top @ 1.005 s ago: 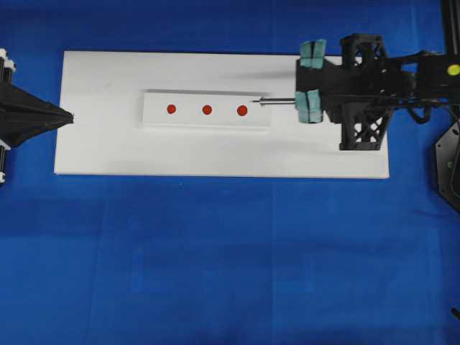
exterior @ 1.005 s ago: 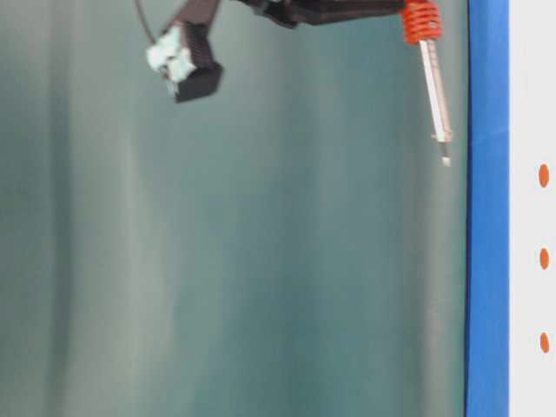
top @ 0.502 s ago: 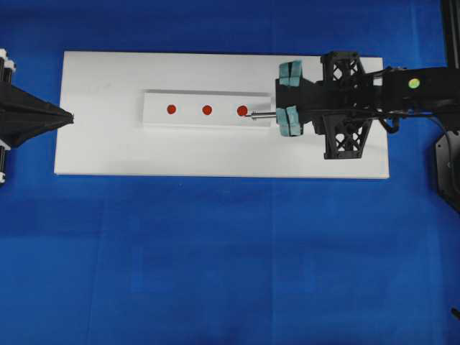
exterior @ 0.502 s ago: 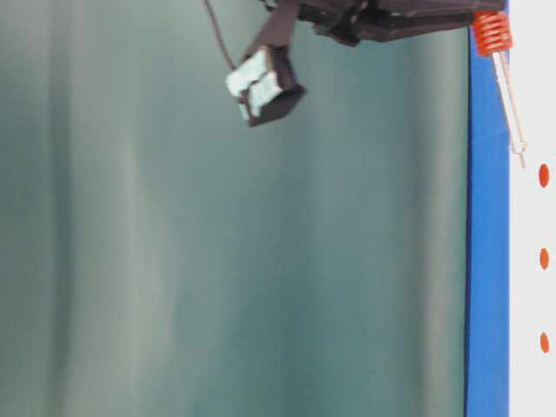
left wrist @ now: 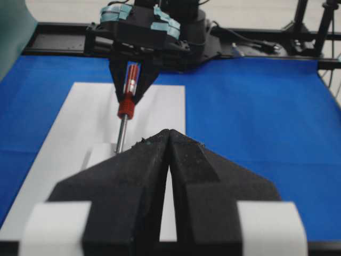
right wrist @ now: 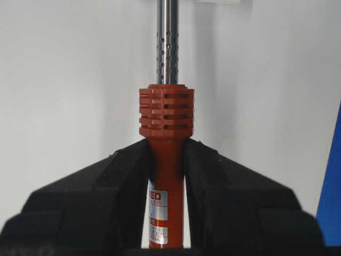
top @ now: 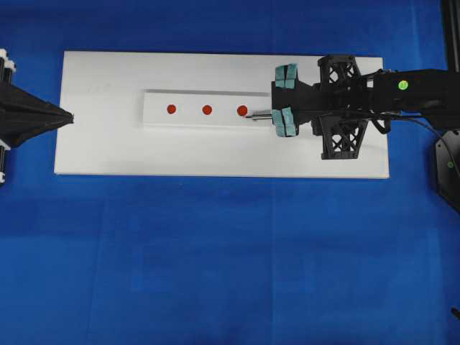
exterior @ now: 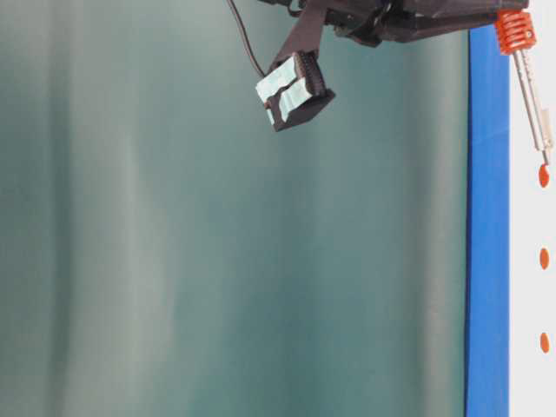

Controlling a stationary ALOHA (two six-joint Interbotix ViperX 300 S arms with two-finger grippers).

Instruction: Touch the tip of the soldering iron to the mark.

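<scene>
My right gripper (top: 275, 113) is shut on the red-orange handle of the soldering iron (top: 260, 114), which points left over the white strip (top: 208, 123). Its thin silver shaft ends at the lower right edge of the mark (top: 242, 111), the right-end red dot. In the table-level view the soldering iron (exterior: 532, 87) has its tip just at the mark (exterior: 544, 175); I cannot tell whether they touch. The right wrist view shows the jaws of my right gripper (right wrist: 166, 154) clamped on the soldering iron (right wrist: 166, 122). My left gripper (top: 68, 117) rests shut and empty at the board's left edge.
The strip lies on a white board (top: 108, 144) over a blue cloth (top: 215, 251). Two more red dots (top: 207, 110) (top: 171, 109) sit left of the mark. The iron's black cord (exterior: 243, 43) trails back along the right arm.
My right gripper has moved left and down with the soldering iron, bringing the tip from above the strip's right end to the mark's edge. The left arm has not moved.
</scene>
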